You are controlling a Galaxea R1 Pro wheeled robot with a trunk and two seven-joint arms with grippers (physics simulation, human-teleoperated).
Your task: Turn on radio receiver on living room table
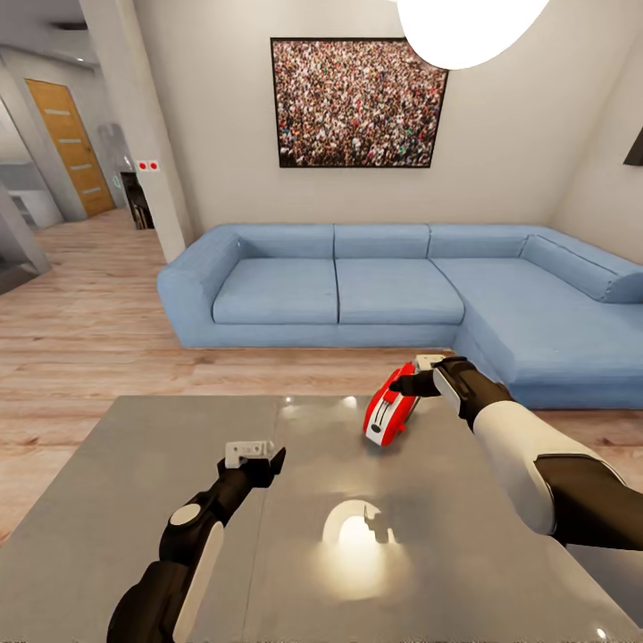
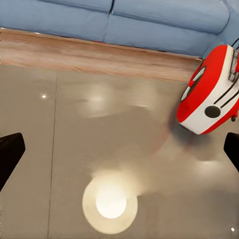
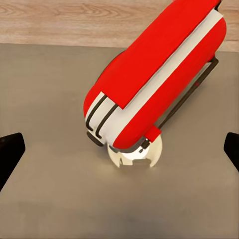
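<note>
The red radio receiver with white trim stands tilted on the glossy grey table, near its far edge and right of the seam. My right gripper is at the radio's upper far end, one dark finger touching or nearly touching it. In the right wrist view the radio receiver lies ahead between the wide-apart fingertips of the open right gripper. My left gripper hovers open over the table's middle, well left of the radio. From the left wrist the radio receiver shows its white face beyond the left gripper.
A blue L-shaped sofa runs behind the table and along the right. A framed crowd picture hangs above it, and a pale pendant lamp hangs overhead, mirrored on the tabletop. Wood floor opens to the left toward a door.
</note>
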